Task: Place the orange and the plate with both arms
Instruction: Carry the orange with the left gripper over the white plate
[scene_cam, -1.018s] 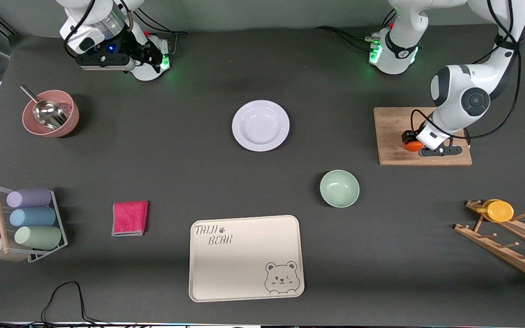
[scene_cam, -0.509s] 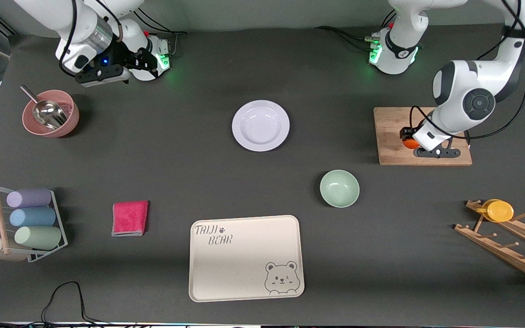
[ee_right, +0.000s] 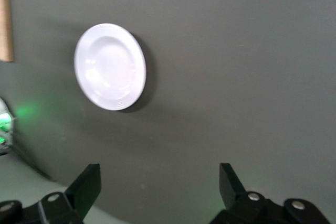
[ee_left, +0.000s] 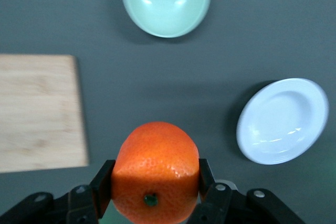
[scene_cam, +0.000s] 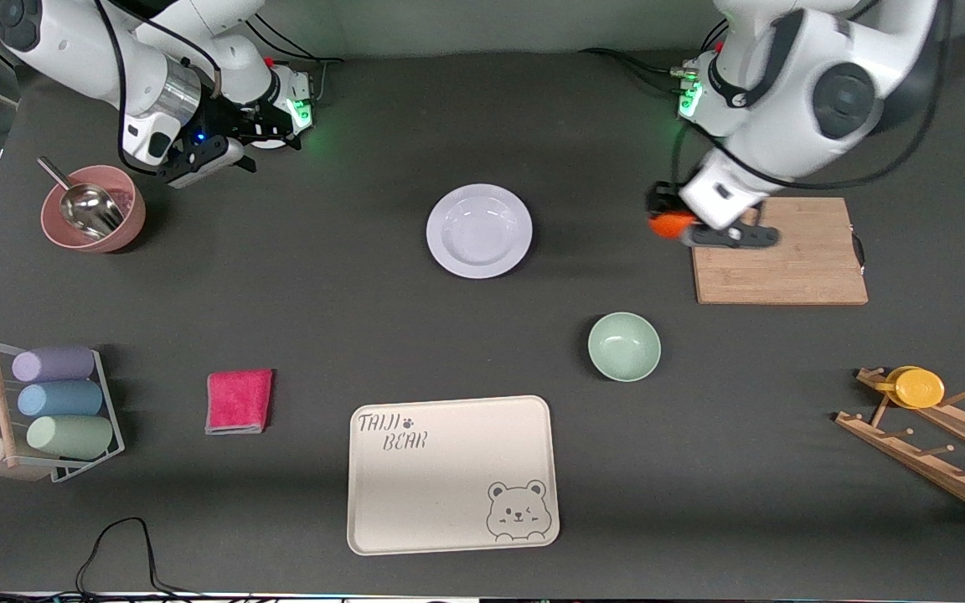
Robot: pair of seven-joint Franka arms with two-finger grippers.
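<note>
My left gripper [scene_cam: 668, 223] is shut on the orange [scene_cam: 668, 224], holding it in the air over the table just off the wooden board's edge, toward the plate. In the left wrist view the orange [ee_left: 155, 172] fills the jaws, stem spot showing. The pale white-lavender plate [scene_cam: 479, 230] sits on the table's middle; it shows in the left wrist view [ee_left: 283, 121] and the right wrist view [ee_right: 109, 66]. My right gripper [scene_cam: 213, 159] is open and empty, up in the air near its base, beside the pink bowl.
A wooden board [scene_cam: 778, 250] lies at the left arm's end. A mint-green bowl [scene_cam: 624, 346] and a cream bear tray [scene_cam: 451, 473] lie nearer the camera. A pink bowl with a scoop [scene_cam: 93, 208], a red cloth [scene_cam: 239, 401], a cup rack [scene_cam: 43, 410] and a wooden rack [scene_cam: 935, 435] ring the table.
My left gripper has lifted the orange off the board and carried it toward the plate. My right gripper has come down and turned almost in place.
</note>
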